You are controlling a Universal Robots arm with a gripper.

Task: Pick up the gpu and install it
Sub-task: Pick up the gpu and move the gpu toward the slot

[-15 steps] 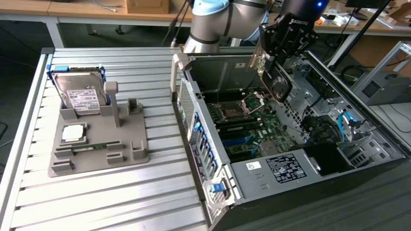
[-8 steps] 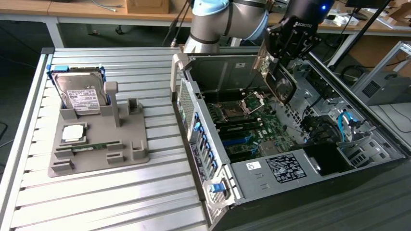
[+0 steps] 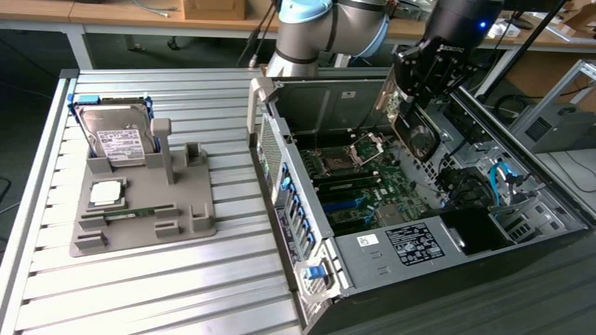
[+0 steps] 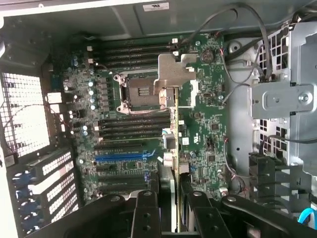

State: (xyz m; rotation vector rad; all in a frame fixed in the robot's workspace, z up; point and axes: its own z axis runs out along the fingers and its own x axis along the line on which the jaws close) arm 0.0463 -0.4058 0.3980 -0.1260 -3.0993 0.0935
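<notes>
1. Exterior view: bright overhead light w/ glare on ribbed silver metal table [image 3: 167, 279].
2. Inside of open grey computer case [image 3: 322, 105] shadowed.
3. Wrist view dimmer; white perforated side grille [image 4: 25, 114] blown out.
4. Shade over black gripper [image 4: 171, 187], clamped on thin dark gpu card [image 4: 176, 124].

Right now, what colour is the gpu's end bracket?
Silver. The bracket of the gpu shows best in the wrist view.
</notes>
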